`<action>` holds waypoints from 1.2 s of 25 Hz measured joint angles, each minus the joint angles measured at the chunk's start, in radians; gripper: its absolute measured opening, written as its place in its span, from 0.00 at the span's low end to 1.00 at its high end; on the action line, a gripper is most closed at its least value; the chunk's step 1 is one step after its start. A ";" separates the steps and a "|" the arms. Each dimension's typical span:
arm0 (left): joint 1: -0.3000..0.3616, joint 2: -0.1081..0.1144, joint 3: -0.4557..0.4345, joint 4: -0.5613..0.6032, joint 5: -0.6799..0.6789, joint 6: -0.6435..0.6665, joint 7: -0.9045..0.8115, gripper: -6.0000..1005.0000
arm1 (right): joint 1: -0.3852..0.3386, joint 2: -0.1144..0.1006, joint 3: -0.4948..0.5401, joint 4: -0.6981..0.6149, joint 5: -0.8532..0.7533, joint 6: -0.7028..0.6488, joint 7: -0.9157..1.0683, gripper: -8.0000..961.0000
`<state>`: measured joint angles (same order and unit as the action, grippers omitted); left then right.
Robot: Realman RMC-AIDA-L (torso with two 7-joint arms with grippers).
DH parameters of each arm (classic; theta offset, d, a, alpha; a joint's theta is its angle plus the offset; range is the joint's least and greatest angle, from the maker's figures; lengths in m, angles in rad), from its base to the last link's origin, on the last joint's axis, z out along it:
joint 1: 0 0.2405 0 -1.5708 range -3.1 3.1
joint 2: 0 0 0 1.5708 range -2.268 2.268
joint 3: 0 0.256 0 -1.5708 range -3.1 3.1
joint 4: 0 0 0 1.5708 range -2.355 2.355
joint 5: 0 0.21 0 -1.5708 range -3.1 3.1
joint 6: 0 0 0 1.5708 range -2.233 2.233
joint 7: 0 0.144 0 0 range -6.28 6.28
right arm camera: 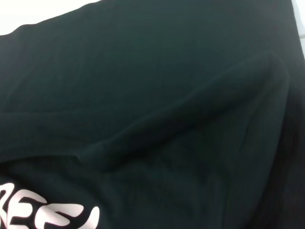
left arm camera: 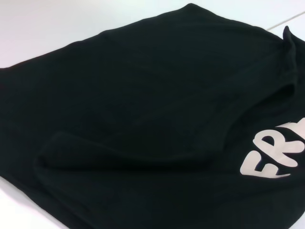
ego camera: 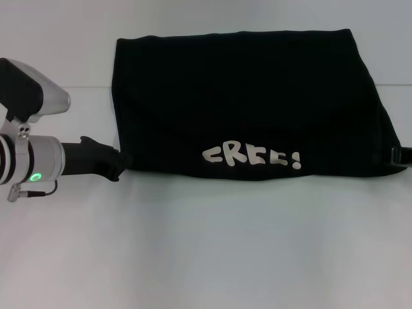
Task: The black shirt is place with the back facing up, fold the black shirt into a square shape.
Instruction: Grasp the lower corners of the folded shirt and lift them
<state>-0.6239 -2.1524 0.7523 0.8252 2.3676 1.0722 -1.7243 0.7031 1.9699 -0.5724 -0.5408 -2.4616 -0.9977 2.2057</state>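
The black shirt [ego camera: 248, 103] lies folded into a wide rectangle across the white table [ego camera: 206, 244], from centre toward one o'clock, white lettering [ego camera: 251, 156] along its near edge, probably mid-fold. The left gripper [ego camera: 114, 166] reaches in level from nine o'clock to the shirt's near-left corner; whether it pinches cloth I cannot tell. The right gripper [ego camera: 400, 156] barely shows at three o'clock, its state unclear.

The left gripper [ego camera: 114, 168] meets the near left corner of the folded black shirt [ego camera: 244, 96], white lettering [ego camera: 251, 157] beyond it.
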 joint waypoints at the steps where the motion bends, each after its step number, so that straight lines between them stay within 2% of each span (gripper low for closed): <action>1: 0.000 0.000 0.000 0.000 0.000 0.000 0.000 0.01 | 0.000 0.000 0.000 -0.001 0.000 -0.001 0.000 0.15; 7: 0.001 0.000 -0.001 0.000 0.000 0.000 0.000 0.01 | -0.003 -0.003 0.001 -0.003 0.001 -0.003 -0.001 0.05; 13: 0.003 0.001 -0.002 0.007 0.003 0.007 0.000 0.01 | -0.014 -0.012 0.005 -0.008 0.003 -0.001 -0.002 0.05; 24: 0.036 0.016 -0.022 0.056 0.021 0.133 0.008 0.01 | -0.031 -0.027 0.018 -0.028 0.008 -0.014 -0.003 0.05; 30: 0.056 0.015 -0.022 0.083 0.042 0.179 0.009 0.01 | -0.064 -0.028 0.030 -0.052 0.049 -0.078 -0.049 0.05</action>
<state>-0.5681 -2.1371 0.7301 0.9082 2.4098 1.2509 -1.7152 0.6390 1.9415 -0.5419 -0.5927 -2.4128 -1.0758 2.1567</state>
